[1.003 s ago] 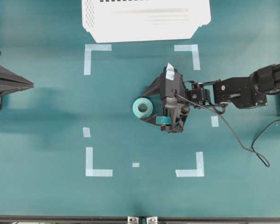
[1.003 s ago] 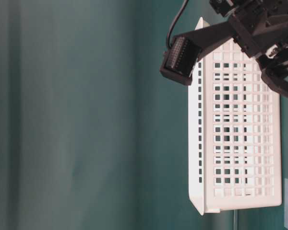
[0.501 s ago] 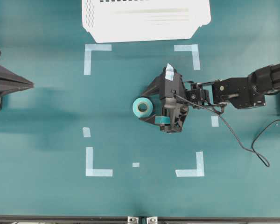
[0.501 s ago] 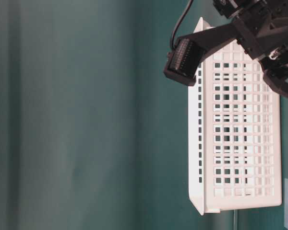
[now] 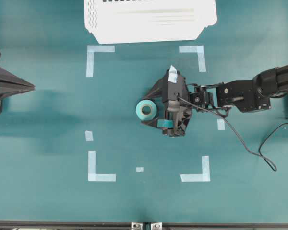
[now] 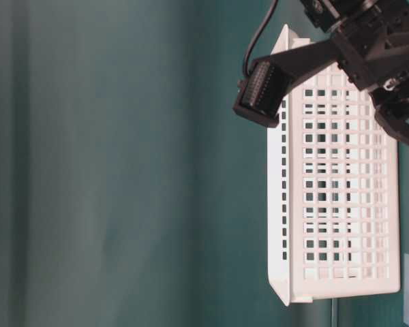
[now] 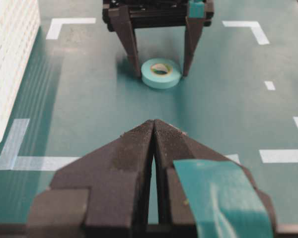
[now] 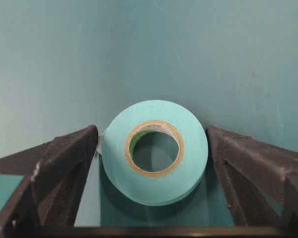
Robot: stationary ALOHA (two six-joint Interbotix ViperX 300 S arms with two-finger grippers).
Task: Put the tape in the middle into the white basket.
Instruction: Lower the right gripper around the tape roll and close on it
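One tape (image 5: 146, 109) lay flat on the teal desk (image 5: 48, 201), one white basket (image 5: 149, 21) stood well away at the desk's far edge, and two pincers were in sight. Four L-shaped corner marks (image 5: 100, 167) framed the tape, which sat roughly midway among them. The right pincer (image 5: 151, 108) stood spread wide, one finger (image 8: 64, 158) on each side of the tape, gripping nothing. The left pincer (image 7: 154, 130) was clenched with nothing in it, well apart from the tape. Only the right wrist view showed the tape's tan core and light teal band close up; the table-level view showed the basket's lattice side (image 6: 341, 191), with no tape in sight there.
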